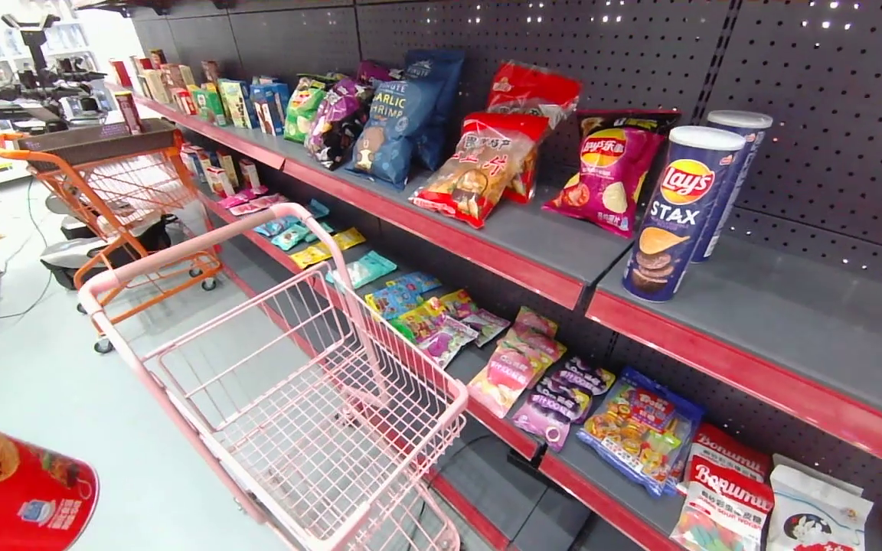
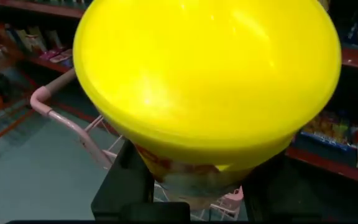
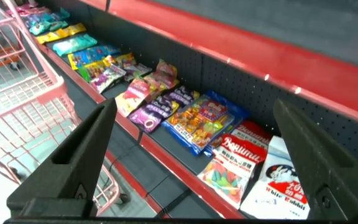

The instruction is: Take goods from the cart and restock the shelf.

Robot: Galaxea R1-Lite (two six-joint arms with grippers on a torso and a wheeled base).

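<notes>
Red can (image 1: 16, 490), yellow lid (image 2: 207, 74): clamped in left gripper (image 2: 194, 186), left of pink cart (image 1: 295, 398); shelf (image 1: 793, 306) lies beyond cart, rightward. Right gripper (image 3: 194, 168): jaws apart, empty, nearer shelf.

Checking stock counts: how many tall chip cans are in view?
3. A blue can stands on the upper shelf with a second blue can behind it; a red can is in the left gripper. Others may be hidden.

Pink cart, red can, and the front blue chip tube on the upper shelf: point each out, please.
pink cart (image 1: 204, 243): head view, on its handle bar.
red can (image 1: 12, 490): head view, on its side wall.
front blue chip tube (image 1: 678, 214): head view, on its front label.
</notes>
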